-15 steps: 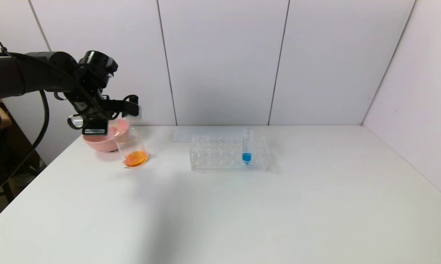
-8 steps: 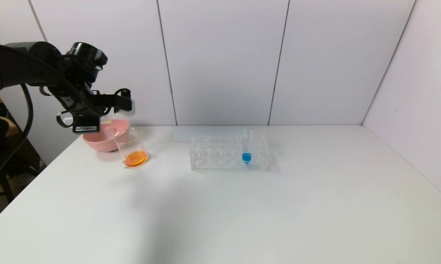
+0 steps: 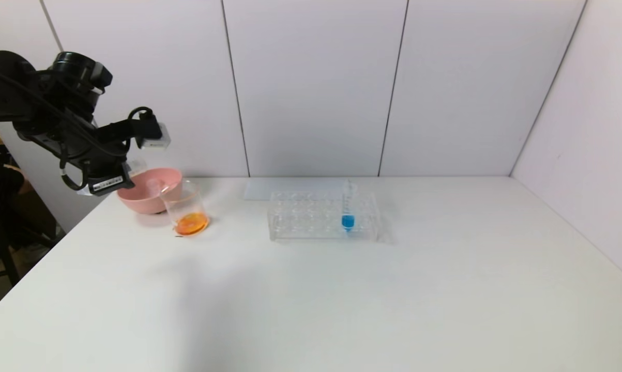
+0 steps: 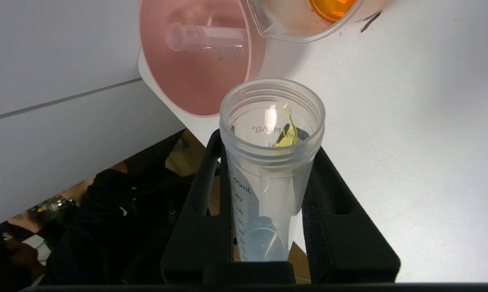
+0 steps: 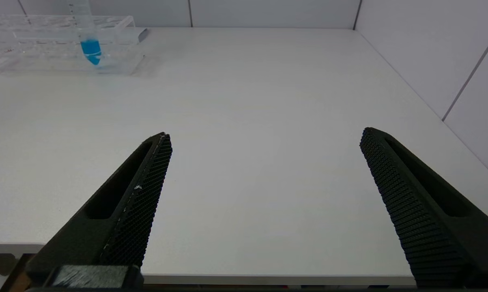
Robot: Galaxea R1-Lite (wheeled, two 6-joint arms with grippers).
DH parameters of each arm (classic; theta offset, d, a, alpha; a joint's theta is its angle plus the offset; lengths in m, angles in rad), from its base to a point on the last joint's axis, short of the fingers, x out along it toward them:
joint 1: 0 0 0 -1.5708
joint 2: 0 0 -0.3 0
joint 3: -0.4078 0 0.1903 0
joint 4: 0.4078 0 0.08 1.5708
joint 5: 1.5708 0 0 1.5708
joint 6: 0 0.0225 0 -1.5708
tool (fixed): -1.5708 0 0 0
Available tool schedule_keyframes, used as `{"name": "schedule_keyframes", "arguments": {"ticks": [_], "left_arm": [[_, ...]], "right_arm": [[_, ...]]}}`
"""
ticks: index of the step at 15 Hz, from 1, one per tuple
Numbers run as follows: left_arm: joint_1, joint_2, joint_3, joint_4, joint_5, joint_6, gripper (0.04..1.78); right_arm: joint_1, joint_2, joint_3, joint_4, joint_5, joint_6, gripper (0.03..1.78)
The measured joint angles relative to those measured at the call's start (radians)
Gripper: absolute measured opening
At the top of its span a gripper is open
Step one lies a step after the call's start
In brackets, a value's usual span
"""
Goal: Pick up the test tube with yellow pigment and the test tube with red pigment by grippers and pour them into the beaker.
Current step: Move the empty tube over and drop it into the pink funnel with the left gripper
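My left gripper (image 3: 106,180) is raised at the table's far left corner, beside the pink bowl (image 3: 135,199). In the left wrist view it (image 4: 268,142) is shut on a clear graduated tube (image 4: 268,182). That tube holds only a yellow trace at its mouth. The beaker (image 3: 185,207) stands next to the bowl with orange liquid in its bottom; it also shows in the left wrist view (image 4: 284,24). No tube with red liquid shows. An empty clear tube (image 4: 207,38) lies in the bowl (image 4: 187,85). My right gripper (image 5: 265,134) is open and empty above the table's front right edge.
A clear tube rack (image 3: 311,217) stands mid-table at the back with one tube of blue liquid (image 3: 347,206) in it; the rack also shows in the right wrist view (image 5: 45,36). A wall runs along the table's right side.
My left arm has moved only a little, still holding the tube. The beaker, bowl and rack have not moved.
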Motion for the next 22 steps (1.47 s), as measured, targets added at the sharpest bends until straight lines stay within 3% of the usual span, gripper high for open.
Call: {"name": "schedule_keyframes", "arguments": {"ticks": [3, 6, 9, 16, 22], "left_arm": [[0.023, -0.043, 0.094, -0.098, -0.015, -0.042, 0.49], [0.053, -0.101, 0.231, -0.302, -0.057, -0.084, 0.49], [0.07, -0.14, 0.298, -0.466, -0.114, -0.229, 0.49], [0.092, -0.181, 0.327, -0.533, -0.151, -0.579, 0.49], [0.093, -0.171, 0.44, -0.841, -0.153, -0.857, 0.49]], "right_arm": [[0.0, 0.0, 0.0, 0.0, 0.0, 0.0, 1.7], [0.0, 0.0, 0.0, 0.0, 0.0, 0.0, 1.7], [0.0, 0.0, 0.0, 0.0, 0.0, 0.0, 1.7], [0.0, 0.0, 0.0, 0.0, 0.0, 0.0, 1.7], [0.0, 0.0, 0.0, 0.0, 0.0, 0.0, 1.7]]}}
